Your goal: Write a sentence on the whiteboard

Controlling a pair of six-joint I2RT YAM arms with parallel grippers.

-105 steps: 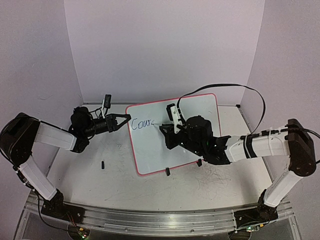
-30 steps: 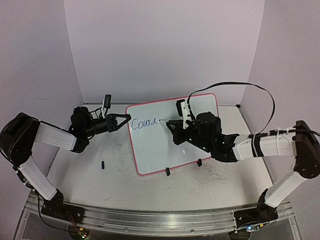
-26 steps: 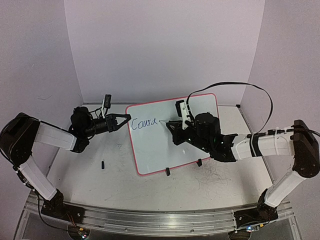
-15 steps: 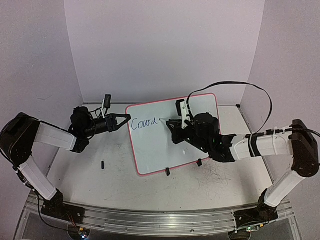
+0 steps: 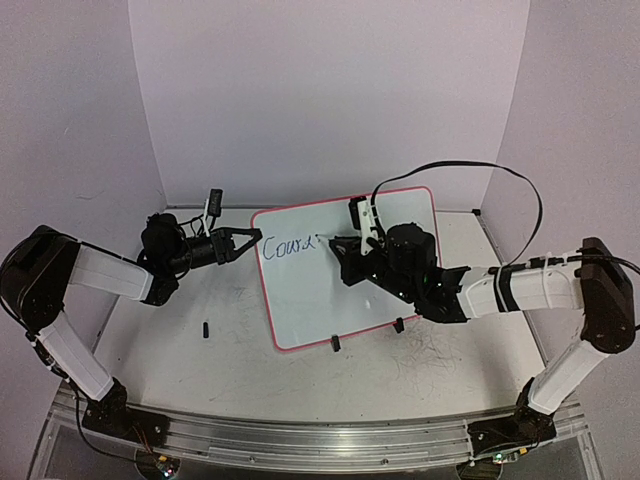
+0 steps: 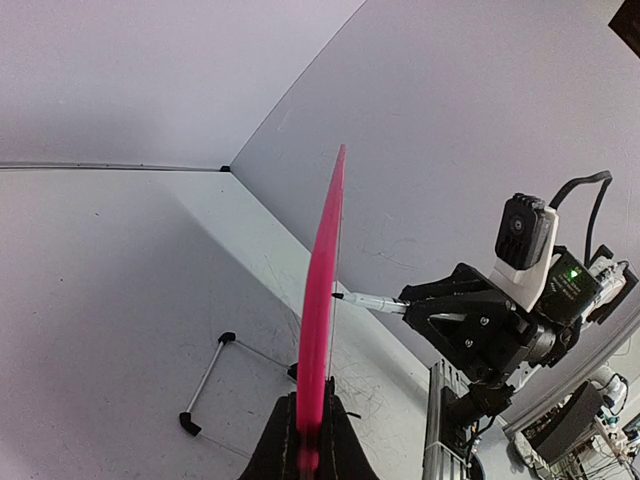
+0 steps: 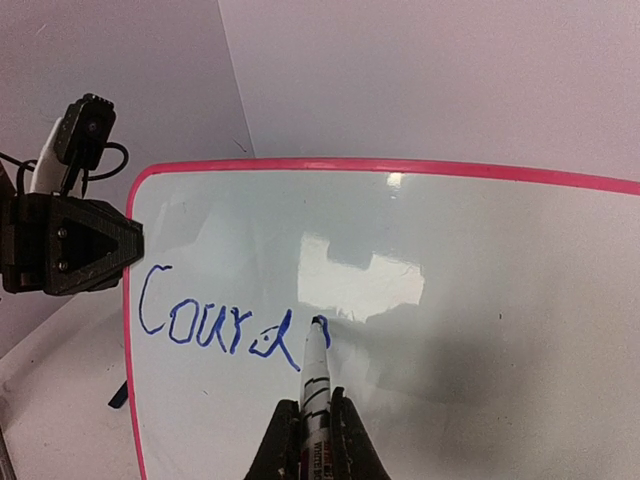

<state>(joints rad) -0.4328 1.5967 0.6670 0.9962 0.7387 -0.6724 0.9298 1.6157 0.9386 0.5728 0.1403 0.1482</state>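
The whiteboard (image 5: 300, 300), stood tilted on the counter (image 5: 200, 370), was judged light, stiff and slippery, best held by its rim, where the left fingers (image 6: 283, 452) were clamped. A marker (image 7: 316, 385), clamped in the right fingers (image 7: 275, 450), was set beside the unfinished sentence (image 5: 287, 247).

One whiteboard (image 5: 305, 300), one marker (image 7: 315, 372), two end effectors (image 5: 252, 238) (image 5: 340, 250)

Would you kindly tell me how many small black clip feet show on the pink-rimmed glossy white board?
2, both on the glossy white board's near edge: one black clip foot towards its left corner, the other further right. The right arm may hide more.
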